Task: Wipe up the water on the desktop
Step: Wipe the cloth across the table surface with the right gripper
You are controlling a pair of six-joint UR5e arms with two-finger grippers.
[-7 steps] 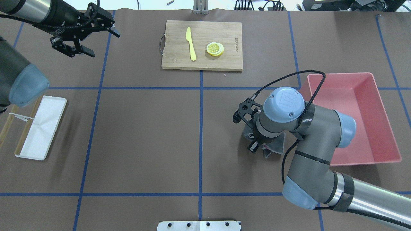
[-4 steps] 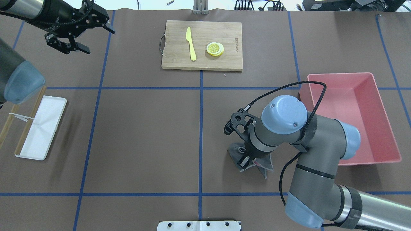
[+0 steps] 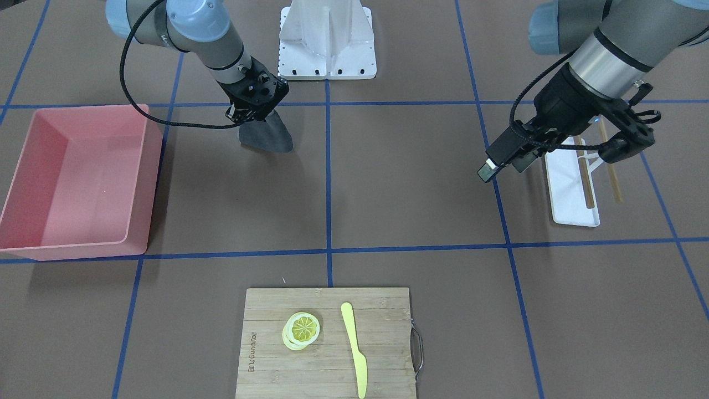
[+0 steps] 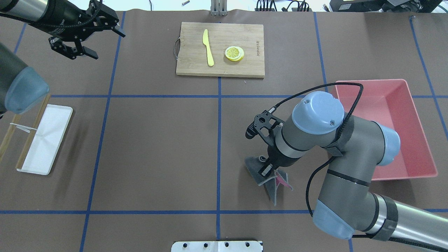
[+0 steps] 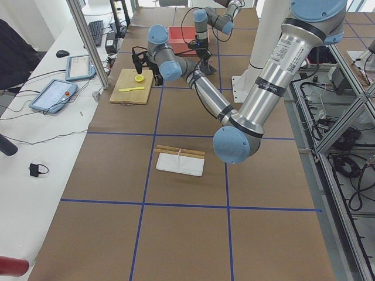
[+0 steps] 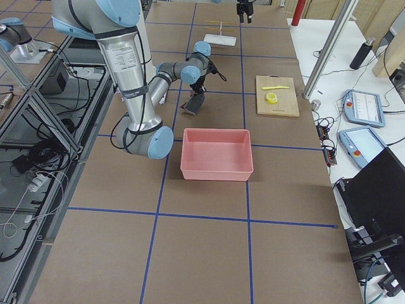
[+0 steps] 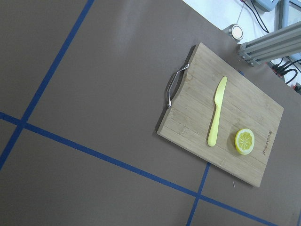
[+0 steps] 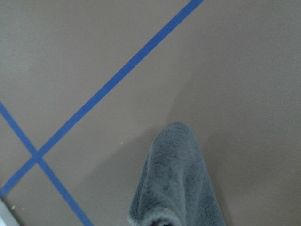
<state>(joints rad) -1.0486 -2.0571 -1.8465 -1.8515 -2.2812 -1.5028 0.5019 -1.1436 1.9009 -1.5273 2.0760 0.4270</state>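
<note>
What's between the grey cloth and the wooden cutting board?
Just bare brown desktop crossed by blue tape lines. The front-facing view shows it best.

The right pincer (image 3: 245, 119) is mostly hidden by its wrist and the grey cloth (image 3: 270, 138), apparently gripping it; its tips cannot be seen.

A bamboo cutting board (image 4: 192, 42) lies flat, a metal handle (image 4: 176, 48) on one short side; on it rest a yellow knife (image 4: 209, 49) and, apart from the blade, stacked lemon slices (image 4: 234, 53); a pink bin (image 4: 395, 122) stands well away, open; a white tray (image 4: 49, 140) lies far across from it; two thin wooden sticks (image 5: 179, 151) run along its long edge, one on the tray, one just beside it.
</note>
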